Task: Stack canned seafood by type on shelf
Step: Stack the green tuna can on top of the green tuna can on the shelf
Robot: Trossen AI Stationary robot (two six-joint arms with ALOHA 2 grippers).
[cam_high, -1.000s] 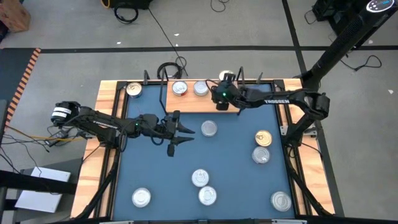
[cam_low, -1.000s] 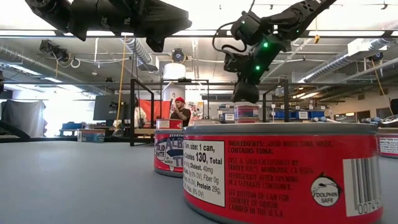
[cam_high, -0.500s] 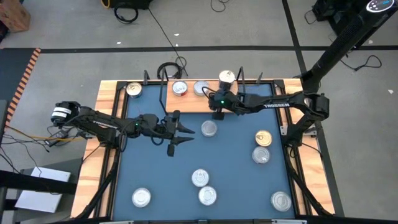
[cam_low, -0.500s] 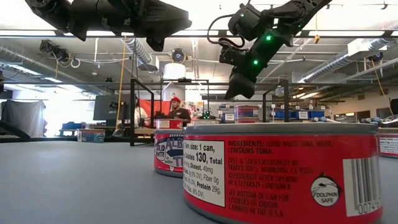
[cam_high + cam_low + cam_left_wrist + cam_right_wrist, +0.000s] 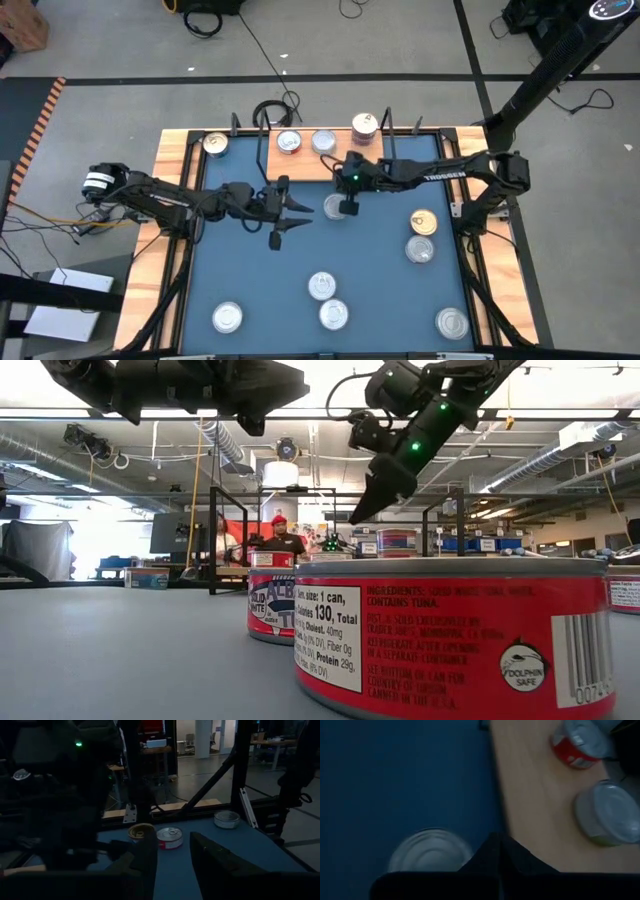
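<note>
The shelf (image 5: 302, 166), a light wooden board, lies at the table's far edge. Two silver-lidded cans (image 5: 289, 142) (image 5: 323, 141) and a raised red-sided can (image 5: 365, 125) stand on it. Several more cans sit on the blue table, one (image 5: 334, 206) just in front of the shelf. My right gripper (image 5: 348, 208) hangs shut above that can's right side, slanting down, well clear of the table in the low view (image 5: 358, 516). My left gripper (image 5: 292, 214) stands open and level to the can's left, with nothing between its fingers (image 5: 172, 860).
One can (image 5: 215, 143) sits on the blue table in its far left corner. Two cans (image 5: 424, 221) (image 5: 419, 248) stand near the right edge, and others (image 5: 322, 285) (image 5: 228, 318) (image 5: 452, 322) toward the near edge. A red can (image 5: 450, 635) fills the low view's foreground.
My right gripper has come away from the red-sided can on the shelf and has shut. It has swung toward the near edge and a little left, tipping and rolling as it went, until it stands over the can in front of the shelf. The can stays on the shelf.
</note>
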